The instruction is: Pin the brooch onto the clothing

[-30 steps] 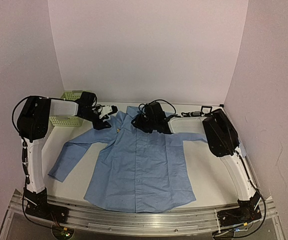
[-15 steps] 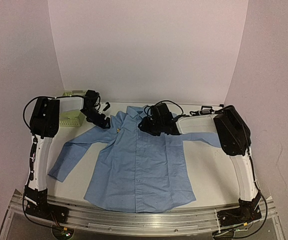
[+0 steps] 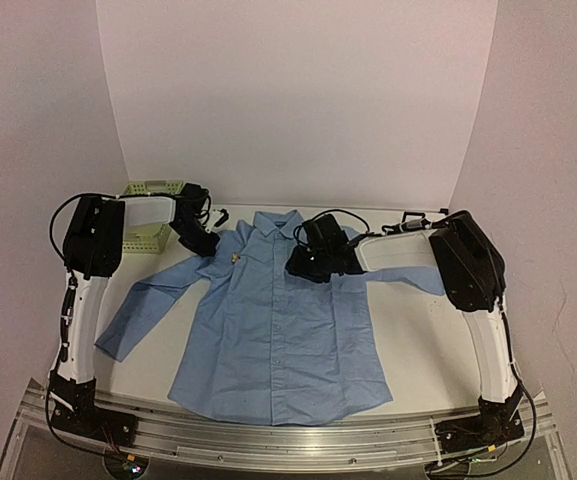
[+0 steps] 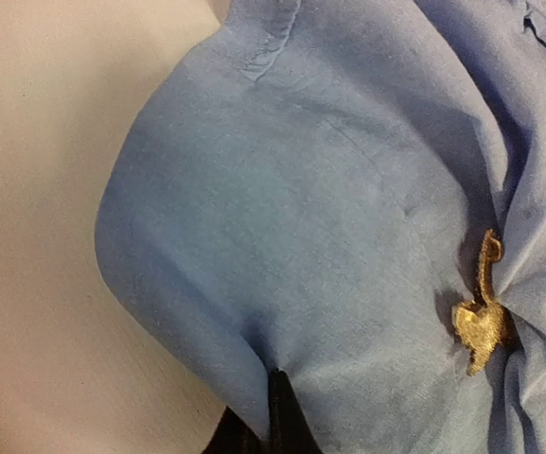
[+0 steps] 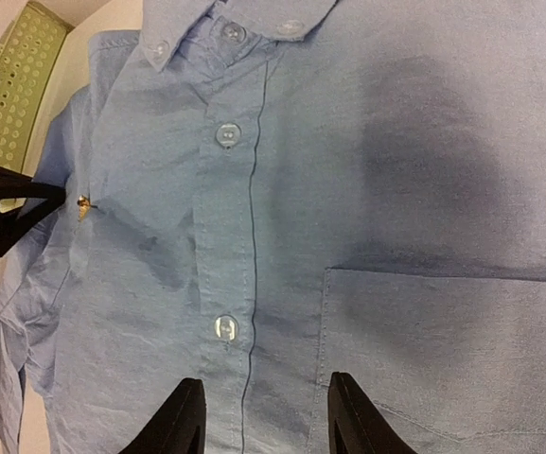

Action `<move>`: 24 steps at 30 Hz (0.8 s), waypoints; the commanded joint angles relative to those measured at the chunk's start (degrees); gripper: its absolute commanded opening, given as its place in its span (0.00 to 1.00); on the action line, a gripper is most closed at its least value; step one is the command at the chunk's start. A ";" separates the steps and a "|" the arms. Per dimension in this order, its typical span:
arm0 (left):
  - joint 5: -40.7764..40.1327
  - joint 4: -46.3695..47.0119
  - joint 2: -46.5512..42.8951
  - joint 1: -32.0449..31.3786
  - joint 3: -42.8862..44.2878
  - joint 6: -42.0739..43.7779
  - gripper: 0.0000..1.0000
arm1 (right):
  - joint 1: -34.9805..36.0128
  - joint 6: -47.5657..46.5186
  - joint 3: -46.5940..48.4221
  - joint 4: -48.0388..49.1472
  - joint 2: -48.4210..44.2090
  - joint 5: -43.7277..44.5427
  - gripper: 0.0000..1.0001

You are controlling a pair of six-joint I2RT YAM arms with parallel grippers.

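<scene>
Seen from above, a blue shirt [image 3: 278, 330] lies front up on the table [image 3: 408, 340], with the left pincer [image 3: 209, 244] at one shoulder and the right pincer [image 3: 304, 266] over the chest below the collar [image 3: 276, 222]. In that view the brooch [image 3: 236, 257] is only a gold speck just beside the left pincer's tip, on the side toward the buttons. The left wrist camera brings it close: a small gold-orange ornament sitting on the cloth, creases gathered around it, up and to the right of the pincer's black tips. Those tips are pressed together at the edge of a bulging fold; whether cloth is caught between them cannot be told. Only the right wrist camera shows the right pincer's fingers [image 5: 183, 421] standing apart with nothing between them, over the button row [image 5: 227, 134], a chest pocket [image 5: 462, 359] to their right. It also catches the left pincer's point just beside the brooch, and a green basket [image 5: 17, 85] beyond it.
</scene>
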 commanded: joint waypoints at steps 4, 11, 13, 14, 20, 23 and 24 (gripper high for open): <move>0.32 -8.38 -6.46 1.44 1.12 4.29 0.00 | -2.00 2.30 -1.85 -1.42 2.97 -0.74 0.44; 7.30 -13.77 -17.63 1.48 3.51 11.05 0.00 | -3.71 3.46 -1.53 -1.42 5.47 -3.61 0.44; 8.33 -14.06 -20.16 1.42 2.08 11.76 0.00 | -3.83 3.54 -0.90 -1.43 5.99 -4.02 0.44; 8.65 -14.06 -21.29 1.42 1.34 12.14 0.00 | -3.93 3.68 -0.67 -1.43 6.25 -4.34 0.44; 8.40 -12.29 -23.31 1.44 -2.39 14.35 0.00 | -4.01 4.38 -1.29 -1.47 6.66 -5.06 0.44; 6.42 -10.60 -21.52 1.76 -4.34 15.80 0.00 | -4.05 4.26 -1.68 -1.53 6.13 -5.00 0.44; 5.55 -9.44 -20.66 1.95 -5.02 16.31 0.00 | -4.03 4.10 -1.86 -1.58 5.94 -4.83 0.44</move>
